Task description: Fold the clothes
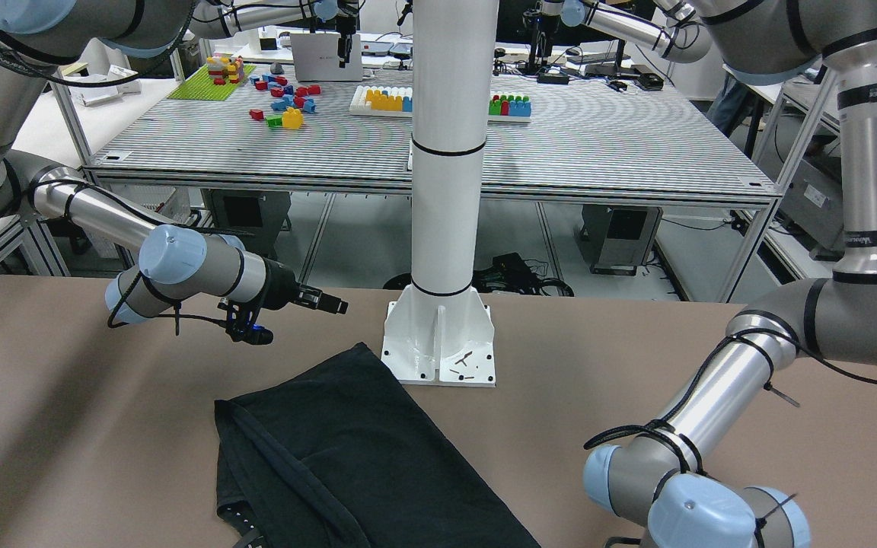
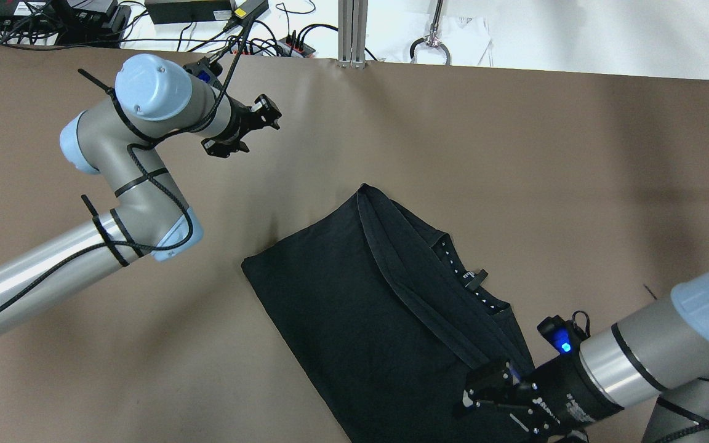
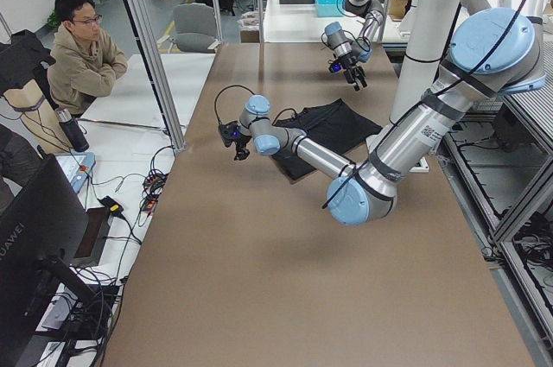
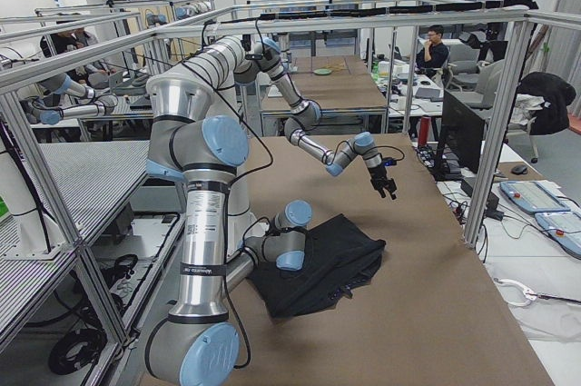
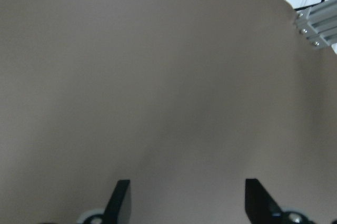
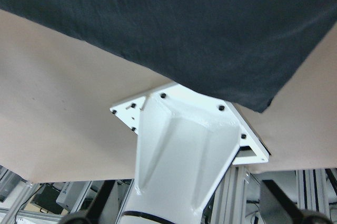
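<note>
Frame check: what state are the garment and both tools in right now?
black garment: lying on the table, folded over itself, held by neither tool.
left tool: open, empty, over bare table.
right tool: open, empty, raised above the garment.

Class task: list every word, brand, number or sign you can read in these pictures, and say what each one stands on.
"HUAWEI": back of the monitor, exterior left view.
Left arm's label: too blurred to read.
Mark on the laptop lid: too small to read.
Tag on the garment: unreadable.
</note>
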